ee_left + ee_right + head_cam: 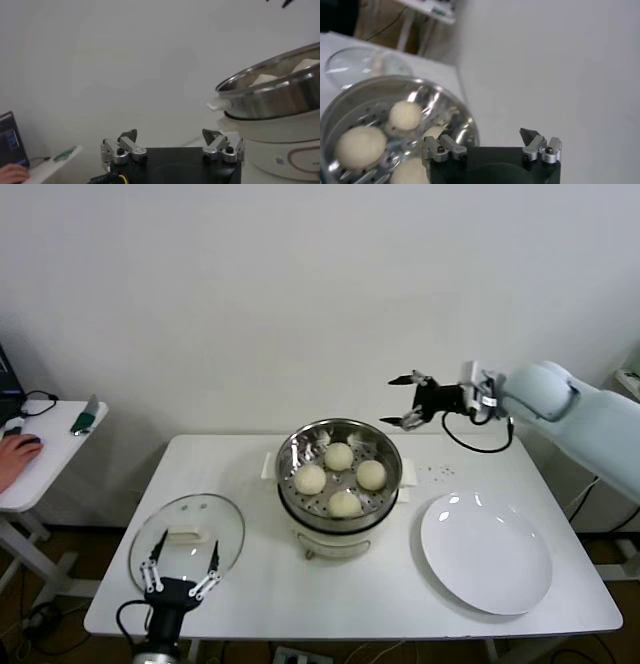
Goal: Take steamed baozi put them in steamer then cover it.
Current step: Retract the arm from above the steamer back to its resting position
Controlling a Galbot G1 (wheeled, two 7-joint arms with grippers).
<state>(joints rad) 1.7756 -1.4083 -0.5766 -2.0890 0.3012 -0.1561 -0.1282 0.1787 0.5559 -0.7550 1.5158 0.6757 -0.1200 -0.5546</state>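
The four buns [341, 477] lie together inside the steel steamer [385, 494], which stands on its cream pot base in the middle of the white counter [260, 584]. The glass lid [187, 536] lies flat on the counter to the robot's left of the steamer, apart from it, with its white handle facing up. The left pincer [181, 566] is in the air, well above the counter, its fingers spread wide and holding nothing. The right pincer [410, 400] hangs in the air behind the steamer on the right side, also open and empty. A white plate [486, 554] lies to the right of the steamer.
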